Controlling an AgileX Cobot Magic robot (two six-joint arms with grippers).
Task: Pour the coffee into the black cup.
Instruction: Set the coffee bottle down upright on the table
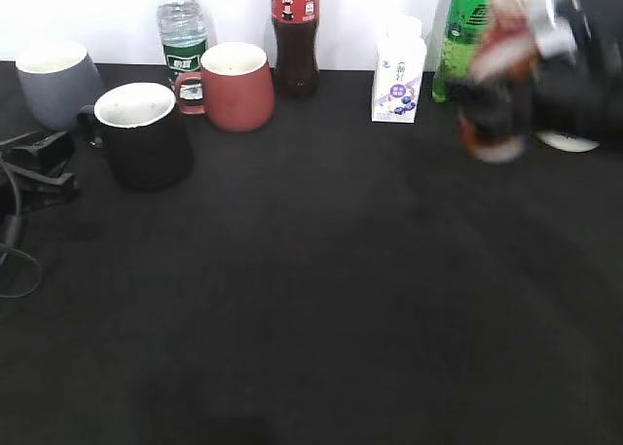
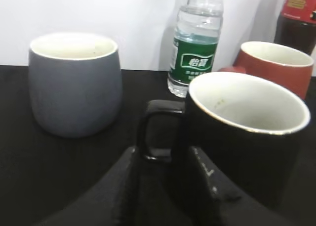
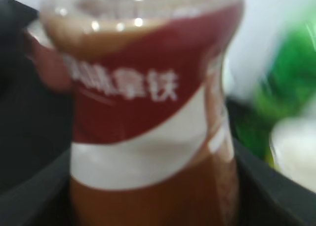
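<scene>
Right tool (image 1: 545, 85) grasps the coffee (image 1: 492, 99), lifted at right, far from the cup (image 1: 146, 133). Left tool (image 2: 163, 171) partly spread just short of the cup handle (image 2: 155, 132), unclenched. Uncapped bottle could slosh onto the counter (image 1: 321, 270) in transit.

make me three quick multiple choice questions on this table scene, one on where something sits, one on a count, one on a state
1. Where does the reddish-brown mug stand relative to the wide black mug?
A. behind it and to its right in the exterior view
B. in front of it
C. stacked inside it

2. How many mugs are on the black table?
A. two
B. three
C. five

3. What is the state of the small clear coffee bottle?
A. lying on the table
B. standing beside the white carton
C. held up in the right gripper

Answers: 1 A, it sits nearer the wall; 2 B, the grey mug, black and reddish-brown; 3 C, its blurred base is clear of the table, fingers flanking it in the wrist view.
</scene>
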